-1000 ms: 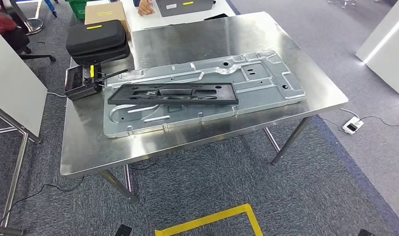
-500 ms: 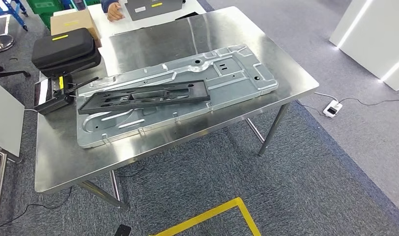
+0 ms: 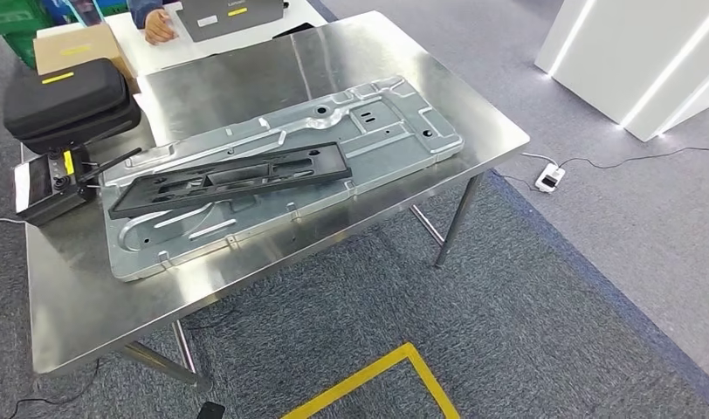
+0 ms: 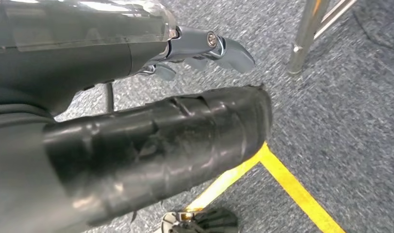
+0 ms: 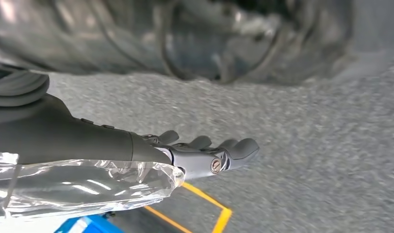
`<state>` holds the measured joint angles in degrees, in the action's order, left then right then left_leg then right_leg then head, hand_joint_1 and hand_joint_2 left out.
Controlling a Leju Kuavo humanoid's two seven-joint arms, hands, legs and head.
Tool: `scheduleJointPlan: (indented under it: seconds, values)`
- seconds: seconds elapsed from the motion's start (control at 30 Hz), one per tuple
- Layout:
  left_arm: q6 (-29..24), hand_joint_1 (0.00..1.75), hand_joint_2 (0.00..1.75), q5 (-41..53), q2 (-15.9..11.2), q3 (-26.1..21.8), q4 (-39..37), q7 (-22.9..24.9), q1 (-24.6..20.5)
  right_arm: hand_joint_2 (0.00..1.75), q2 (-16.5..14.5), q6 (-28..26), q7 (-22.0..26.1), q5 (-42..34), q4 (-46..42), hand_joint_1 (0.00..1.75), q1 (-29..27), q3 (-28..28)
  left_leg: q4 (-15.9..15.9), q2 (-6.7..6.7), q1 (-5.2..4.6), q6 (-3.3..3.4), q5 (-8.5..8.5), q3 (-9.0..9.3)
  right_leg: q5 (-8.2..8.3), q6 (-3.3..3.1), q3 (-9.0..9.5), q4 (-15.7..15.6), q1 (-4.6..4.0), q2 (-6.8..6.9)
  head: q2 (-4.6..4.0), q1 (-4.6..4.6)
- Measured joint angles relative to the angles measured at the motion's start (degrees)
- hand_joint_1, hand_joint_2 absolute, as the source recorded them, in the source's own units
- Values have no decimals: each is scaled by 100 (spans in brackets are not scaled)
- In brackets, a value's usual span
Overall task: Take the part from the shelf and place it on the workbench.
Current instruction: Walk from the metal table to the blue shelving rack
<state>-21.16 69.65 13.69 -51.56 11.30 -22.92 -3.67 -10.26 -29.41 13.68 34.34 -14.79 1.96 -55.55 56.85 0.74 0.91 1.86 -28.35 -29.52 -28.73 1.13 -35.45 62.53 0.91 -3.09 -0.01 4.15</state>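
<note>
Sliding left and tilting across the head view, the whole scene shifts as the camera turns right; nothing on the workbench (image 3: pixel 80 305) itself moves.

Left to right on that steel workbench: stacked black cases (image 3: pixel 67 103) and a controller (image 3: pixel 50 182) at its left end, then the black part (image 3: pixel 229 179) lying lengthwise on a stamped metal panel (image 3: pixel 368 131), seemingly already delivered. Both arms hang beside the body, as suits walking: left hand (image 4: pixel 205 51) and right hand (image 5: pixel 209 155) hold nothing, fingers loosely extended.
</note>
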Motion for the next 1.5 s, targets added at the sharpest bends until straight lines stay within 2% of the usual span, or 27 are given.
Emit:
scheduleJointPlan:
  seconds: [0.07,0.13,0.17,0.2,0.23,0.3,0.33,0.4,0.47,0.57,0.63,0.7,0.77,0.83,0.9,0.97,1.0,1.07,1.13,1.17,1.2,1.23,1.3,1.33,1.4,1.47,1.5]
  values:
    - [-2,0,0,2,-2,-4,0,10,19,0,-42,33,-29,39,16,0,7,3,-7,-115,-15,42,8,-4,-385,31,-317,705,1,188,1,3]
    - [-2,0,0,3,-3,-6,0,21,35,0,-69,50,-38,63,28,0,5,5,1,-229,-34,48,0,-10,-554,57,-544,1220,11,247,1,2]
    - [-2,0,0,3,-3,-7,0,24,35,0,-78,52,-40,72,32,0,-2,6,5,-279,-38,43,-9,-7,-479,59,-512,1186,14,265,0,2]
    - [-2,0,0,4,-3,-7,0,26,33,0,-82,52,-40,79,34,0,-7,6,10,-322,-40,36,-20,3,-318,52,-369,935,15,293,0,2]
    - [-3,0,0,6,-3,-7,0,26,31,0,-85,55,-39,90,36,0,-9,6,16,-365,-42,22,-36,18,-125,29,-139,516,8,380,1,3]
    - [-7,0,0,9,-3,-8,0,15,30,0,-91,65,-27,109,37,0,7,10,37,-437,-68,-27,-75,44,92,-46,217,-162,-43,564,1,1]
    - [-9,0,0,9,-4,-9,0,4,27,0,-96,70,-15,118,37,0,15,14,44,-472,-81,-53,-90,52,117,-82,291,-326,-69,620,1,0]
    - [-14,0,0,10,-4,-9,0,-17,15,0,-103,75,18,125,38,0,17,20,40,-537,-92,-102,-106,66,119,-141,279,-362,-78,548,1,-3]
    - [-16,0,0,14,-7,-10,0,-27,9,0,-110,78,49,127,40,0,14,21,153,-453,-79,-156,-219,36,148,-203,287,-411,-48,466,0,-3]
    - [-18,0,0,16,-10,-11,0,-29,24,0,-121,78,66,127,41,0,31,24,1062,-178,-52,-212,-739,-366,178,-267,287,-440,-25,335,1,-4]
    - [-17,0,0,16,-11,-11,0,-26,38,0,-125,78,66,126,42,0,31,26,1602,-131,-39,-234,-876,-631,177,-273,281,-425,-25,225,1,-4]
    - [-16,0,0,16,-12,-11,0,-23,40,0,-133,78,65,124,43,0,27,26,1333,-114,-19,-238,-564,-541,171,-266,283,-399,-18,102,1,-4]
    - [-14,0,0,16,-16,-13,0,-22,40,0,-148,77,63,121,43,0,30,25,595,34,6,-219,-176,-242,154,-234,272,-355,-21,-16,1,-3]
    - [-9,0,0,17,-21,-17,0,-22,32,0,-156,76,60,120,44,0,31,25,192,185,7,-191,-68,-88,154,-173,228,-322,-24,-106,0,-2]
    - [-5,0,0,18,-21,-20,0,-21,21,0,-156,74,54,121,46,0,12,25,136,166,-7,-138,-73,-74,179,-95,189,-326,-10,-170,0,-2]
    - [-2,0,0,16,-19,-22,0,-22,21,0,-156,73,48,122,49,0,-5,25,81,72,4,-57,-29,-56,98,-36,129,-211,-5,-42,0,1]
    - [-1,0,0,16,-19,-24,0,-23,23,0,-156,73,47,122,50,0,-4,25,55,17,15,-21,-10,-51,-30,-16,40,-14,-7,64,1,3]
    - [2,0,0,16,-20,-28,0,-25,30,0,-156,74,46,122,50,0,2,25,47,-99,0,13,-8,-54,-394,17,-276,665,-8,222,1,7]
    - [5,0,0,16,-20,-32,0,-25,35,0,-156,75,40,122,53,0,1,25,52,-219,-15,21,-17,-55,-551,42,-510,1179,3,245,0,5]
    - [6,0,0,16,-20,-33,0,-25,33,0,-156,75,37,122,55,0,-3,25,55,-272,-18,19,-24,-51,-472,45,-484,1152,5,258,1,5]
    - [7,0,0,16,-20,-33,0,-25,29,0,-156,76,32,123,57,0,-7,25,58,-319,-19,11,-35,-40,-301,38,-339,893,4,294,1,5]
    - [7,0,0,16,-20,-33,0,-25,26,0,-156,76,30,124,58,0,-8,24,62,-363,-21,-1,-49,-25,-115,18,-124,498,-3,373,0,7]
    - [7,0,0,15,-20,-34,0,-26,24,0,-156,76,28,126,58,0,1,23,79,-442,-48,-47,-83,-3,96,-48,215,-166,-56,554,1,4]
    - [7,0,0,14,-20,-35,0,-26,22,0,-156,76,28,126,58,0,5,23,82,-481,-61,-70,-95,4,112,-79,274,-307,-81,600,1,2]
    - [7,0,0,12,-14,-35,0,-27,10,0,-156,76,28,127,58,0,0,21,71,-551,-74,-118,-104,19,117,-141,261,-350,-95,536,1,-3]
    - [7,0,0,9,-8,-36,0,-29,0,0,-156,90,28,126,58,0,-8,18,197,-453,-61,-169,-221,-16,149,-208,274,-404,-69,455,1,-4]
    - [7,0,0,7,-7,-37,0,-31,1,0,-156,114,28,125,58,0,-6,15,410,-352,-54,-190,-368,-104,166,-245,283,-431,-52,417,1,-4]
